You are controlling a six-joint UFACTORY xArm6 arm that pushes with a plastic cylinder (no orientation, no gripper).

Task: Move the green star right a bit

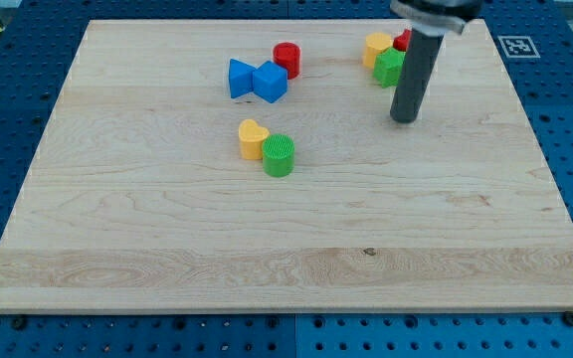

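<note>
The arm enters at the view's top right, only its dark lower housing showing at the frame edge. From it the rod (413,75) runs down, leaning slightly toward the view's left at its lower end. My tip (403,120) rests at table height in the upper right part of the board, a round dark end, sharply in focus.

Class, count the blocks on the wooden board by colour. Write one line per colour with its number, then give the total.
Blue: 2, a triangle-like block and a cube
Red: 2, a cylinder and a block partly hidden behind the rod
Yellow: 2, a heart and a block
Green: 2, a cylinder and the green star
Total: 8
</note>
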